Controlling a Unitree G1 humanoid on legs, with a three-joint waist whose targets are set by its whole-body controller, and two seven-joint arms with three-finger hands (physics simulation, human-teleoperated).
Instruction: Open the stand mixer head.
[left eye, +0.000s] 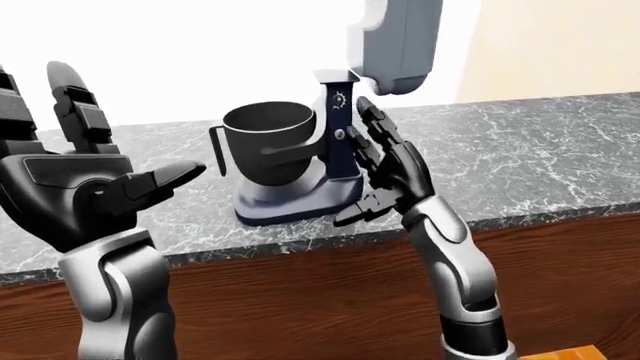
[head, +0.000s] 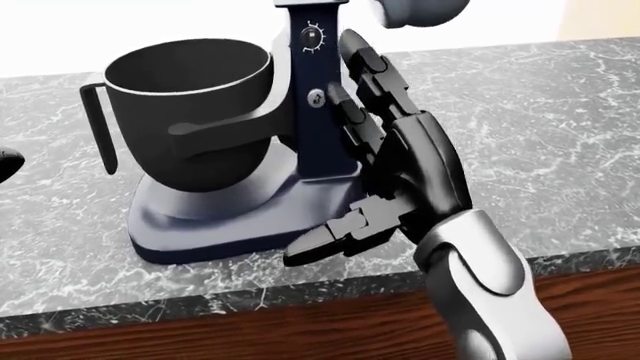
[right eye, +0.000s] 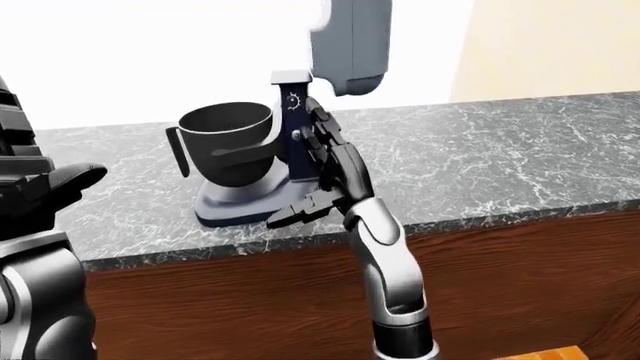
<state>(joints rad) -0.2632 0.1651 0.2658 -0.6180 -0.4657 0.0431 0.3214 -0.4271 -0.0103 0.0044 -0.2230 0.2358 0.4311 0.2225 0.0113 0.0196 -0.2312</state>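
Stand mixer (left eye: 300, 180) on the countertop (left eye: 520, 157) near its near edge, bowl (left eye: 268, 142) left of the column (left eye: 338, 127), tilted-up head (left eye: 398, 41) above, right hand (left eye: 395, 169) just right

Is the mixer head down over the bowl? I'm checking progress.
No: in the left-eye view the head is tilted up, well clear of the bowl, whose open top shows.

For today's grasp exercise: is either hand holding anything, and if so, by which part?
Nothing is held. The right hand lies open against the mixer column; the left hand is open, apart.
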